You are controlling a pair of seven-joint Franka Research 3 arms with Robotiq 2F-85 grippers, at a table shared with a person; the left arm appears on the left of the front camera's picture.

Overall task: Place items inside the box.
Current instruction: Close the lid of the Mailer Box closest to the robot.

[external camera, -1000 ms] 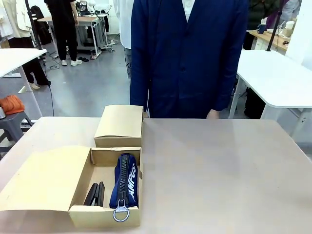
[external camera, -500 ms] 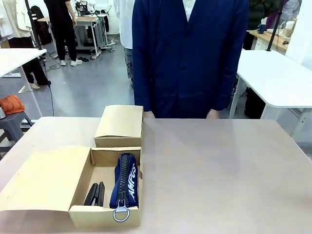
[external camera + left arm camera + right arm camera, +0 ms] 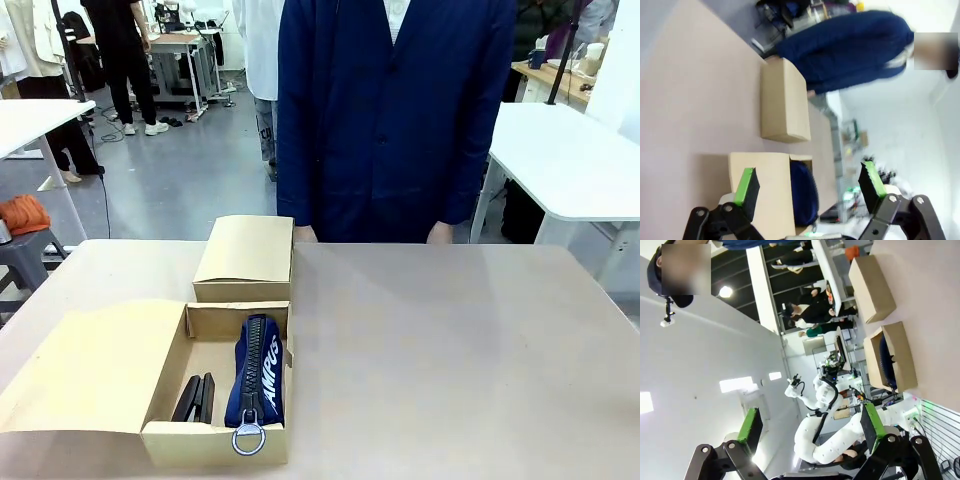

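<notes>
Gaping wide and empty, left pincer and right pincer.

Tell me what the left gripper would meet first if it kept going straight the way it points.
Likely the open box's flap, beside the navy pouch; the left gripper is open and empty. Depth is unclear.

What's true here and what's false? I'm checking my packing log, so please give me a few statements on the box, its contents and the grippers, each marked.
1. The navy pouch lies inside the open box. True.
2. The black stapler lies on the bare table outside the box. False: it lies in the box, beside the pouch.
3. A second, closed cardboard box sits behind the open one. True.
4. The left gripper is shut on the pouch. False: its fingers stand apart, holding nothing.
5. The right gripper is open. True.
</notes>
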